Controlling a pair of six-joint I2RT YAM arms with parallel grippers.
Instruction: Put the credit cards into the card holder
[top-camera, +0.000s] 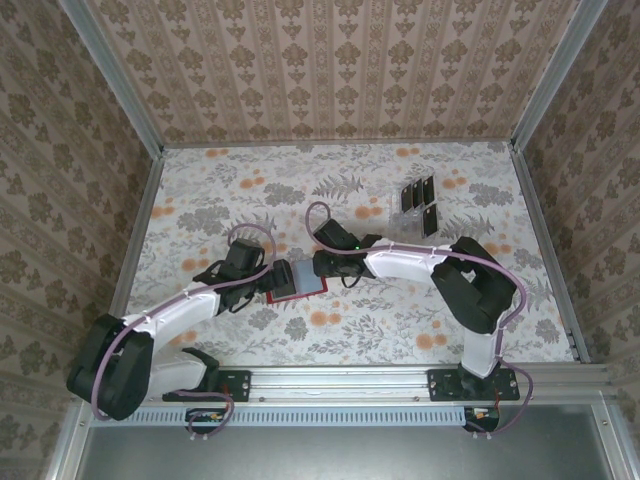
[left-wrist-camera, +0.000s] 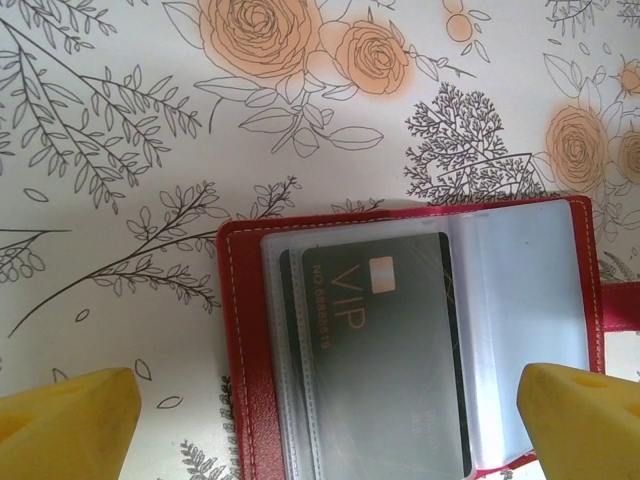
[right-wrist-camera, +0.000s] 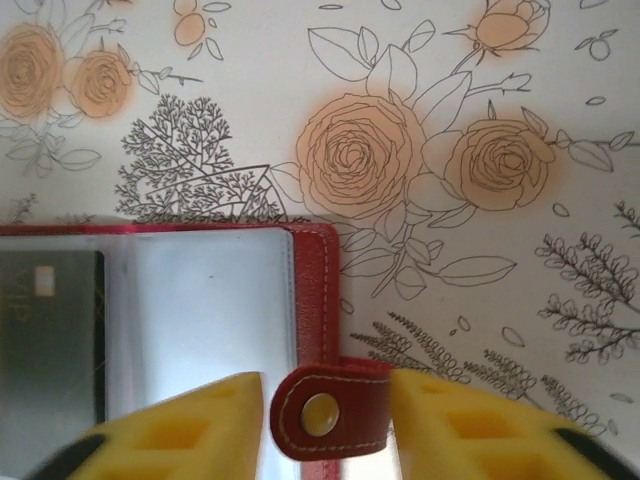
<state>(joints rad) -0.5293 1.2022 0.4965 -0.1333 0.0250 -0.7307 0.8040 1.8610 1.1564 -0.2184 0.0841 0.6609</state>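
Observation:
The red card holder (top-camera: 298, 280) lies open on the flowered table between both arms. In the left wrist view its red edge (left-wrist-camera: 238, 330) frames clear sleeves, and a black VIP credit card (left-wrist-camera: 385, 350) sits inside one sleeve. My left gripper (left-wrist-camera: 325, 425) is open wide, one yellow finger on each side of the holder. The closing tab (right-wrist-camera: 350, 385) with its brass snap lies folded over the holder's right edge (right-wrist-camera: 315, 290). My right gripper (right-wrist-camera: 325, 420) is partly closed, its fingers close on either side of the tab. More black credit cards (top-camera: 418, 200) stand at the back right.
The spare cards stand in a clear plastic rack (top-camera: 397, 205) behind the right arm. Patterned walls close the table on three sides, with a metal rail (top-camera: 340, 380) along the near edge. Bare table lies to the left and to the front right.

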